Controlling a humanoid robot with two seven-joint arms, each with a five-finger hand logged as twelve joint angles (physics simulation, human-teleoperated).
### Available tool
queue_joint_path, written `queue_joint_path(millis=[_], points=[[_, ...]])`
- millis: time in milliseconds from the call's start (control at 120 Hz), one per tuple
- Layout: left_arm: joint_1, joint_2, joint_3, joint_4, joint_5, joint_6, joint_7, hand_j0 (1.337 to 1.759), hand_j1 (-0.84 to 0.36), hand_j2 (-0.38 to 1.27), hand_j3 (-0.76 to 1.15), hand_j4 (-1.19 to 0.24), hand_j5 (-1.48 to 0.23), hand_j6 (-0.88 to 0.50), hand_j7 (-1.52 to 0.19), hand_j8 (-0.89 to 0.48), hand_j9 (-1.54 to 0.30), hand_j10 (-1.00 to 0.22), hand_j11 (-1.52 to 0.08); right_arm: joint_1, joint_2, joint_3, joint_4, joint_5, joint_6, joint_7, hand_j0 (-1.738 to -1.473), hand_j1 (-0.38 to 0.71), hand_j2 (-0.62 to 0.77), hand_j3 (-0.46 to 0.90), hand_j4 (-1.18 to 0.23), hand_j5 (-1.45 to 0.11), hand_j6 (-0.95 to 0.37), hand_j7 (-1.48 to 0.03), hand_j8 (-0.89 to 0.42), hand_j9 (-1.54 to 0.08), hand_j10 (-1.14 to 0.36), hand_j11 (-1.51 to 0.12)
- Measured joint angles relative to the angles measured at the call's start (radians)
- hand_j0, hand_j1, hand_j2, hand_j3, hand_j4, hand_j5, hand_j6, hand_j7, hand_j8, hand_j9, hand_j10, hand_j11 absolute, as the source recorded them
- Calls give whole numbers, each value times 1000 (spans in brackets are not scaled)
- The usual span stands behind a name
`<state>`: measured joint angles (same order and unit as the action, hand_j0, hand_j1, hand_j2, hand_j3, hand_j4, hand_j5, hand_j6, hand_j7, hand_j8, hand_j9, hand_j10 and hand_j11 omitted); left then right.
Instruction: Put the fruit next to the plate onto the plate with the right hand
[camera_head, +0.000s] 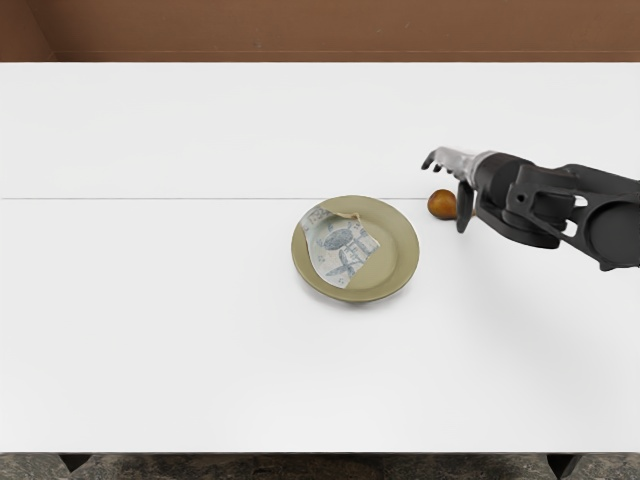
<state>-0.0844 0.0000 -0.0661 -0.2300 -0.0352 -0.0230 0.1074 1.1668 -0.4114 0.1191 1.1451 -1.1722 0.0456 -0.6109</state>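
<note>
A white table (150, 320) is seen across nearly the whole frame. Slightly right of centre, an olive-green plate (396, 262) is set flat on it, with a blue-and-white patterned patch shown on its left half. Just beside the plate's upper right rim, but apart from it, a small brown fruit (441, 204) is found on the bare tabletop. Immediately above and to the right of the fruit, the right hand (463, 168) is held with fingers extended and apart, nothing grasped, its dark arm (575, 205) entering from the right edge.
</note>
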Motion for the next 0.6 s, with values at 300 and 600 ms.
queue_joint_path(millis=[300, 600], points=[[0, 0, 0, 0, 0, 0, 0, 1658, 330, 3, 0, -16, -21, -16, -21, -16, -21, -16, -21, -5, 14, -14, -42, -2, -4, 0, -1658, -63, -46, 0, -243, -312, -244, -311, -243, -312, -242, -311], [0, 0, 0, 0, 0, 0, 0, 1658, 330, 3, 0, -16, -21, -16, -21, -16, -21, -16, -21, -6, 65, -28, -104, -7, -7, 0, -1658, -60, -46, 0, -246, -315, -247, -315, -246, -315, -245, -315]])
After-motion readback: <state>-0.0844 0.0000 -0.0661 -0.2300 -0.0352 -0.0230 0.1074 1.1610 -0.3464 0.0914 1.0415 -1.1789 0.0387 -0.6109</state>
